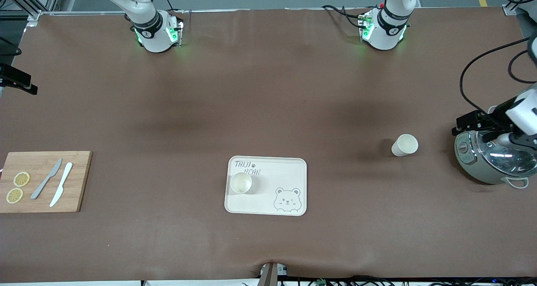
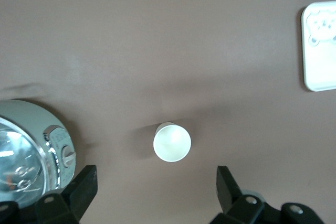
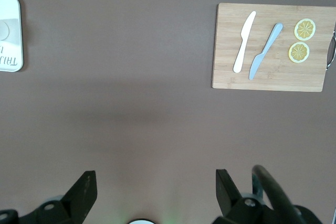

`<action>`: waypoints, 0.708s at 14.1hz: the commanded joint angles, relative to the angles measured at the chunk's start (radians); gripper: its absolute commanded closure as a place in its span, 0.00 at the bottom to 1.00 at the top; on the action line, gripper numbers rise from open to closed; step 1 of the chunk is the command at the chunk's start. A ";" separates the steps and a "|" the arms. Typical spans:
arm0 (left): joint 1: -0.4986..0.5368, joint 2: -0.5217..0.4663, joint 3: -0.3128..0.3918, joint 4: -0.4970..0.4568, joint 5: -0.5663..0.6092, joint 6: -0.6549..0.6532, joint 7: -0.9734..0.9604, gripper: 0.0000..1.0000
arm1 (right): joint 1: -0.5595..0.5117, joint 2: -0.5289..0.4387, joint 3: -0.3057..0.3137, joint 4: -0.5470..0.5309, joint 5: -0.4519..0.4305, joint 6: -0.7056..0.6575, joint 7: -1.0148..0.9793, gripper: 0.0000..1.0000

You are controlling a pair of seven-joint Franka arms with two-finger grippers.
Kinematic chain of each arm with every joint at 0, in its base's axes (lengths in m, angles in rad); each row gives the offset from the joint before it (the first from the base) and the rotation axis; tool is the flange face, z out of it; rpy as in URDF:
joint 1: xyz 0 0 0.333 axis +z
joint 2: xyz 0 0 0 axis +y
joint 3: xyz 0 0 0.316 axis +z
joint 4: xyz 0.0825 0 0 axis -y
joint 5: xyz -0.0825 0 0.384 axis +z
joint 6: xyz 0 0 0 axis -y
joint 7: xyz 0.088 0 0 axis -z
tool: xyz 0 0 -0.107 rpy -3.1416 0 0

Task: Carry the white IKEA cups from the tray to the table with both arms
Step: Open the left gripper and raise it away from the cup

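One cup [image 1: 241, 182] stands upright on the bear tray [image 1: 289, 168]; the other cup [image 1: 405, 145] stands on the bare table near the grey pot [image 1: 486, 164]. Left gripper [image 2: 155, 184] hangs spread above it; right gripper [image 3: 155, 187] hangs spread over bare table.

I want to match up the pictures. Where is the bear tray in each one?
Front view: the bear tray sits low in the middle, one white cup standing on it.
Left wrist view: only its bear corner shows at the edge.
Right wrist view: only its lettered end shows at the edge.
Shared landmark: the brown table.
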 commanded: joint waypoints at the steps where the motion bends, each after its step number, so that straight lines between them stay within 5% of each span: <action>1: -0.012 0.016 -0.011 0.083 0.023 -0.065 -0.090 0.00 | 0.020 -0.012 -0.009 -0.007 -0.015 0.004 0.017 0.00; 10: -0.009 0.023 -0.158 0.307 0.095 -0.270 -0.376 0.00 | 0.080 -0.013 -0.006 0.015 0.004 0.031 0.125 0.00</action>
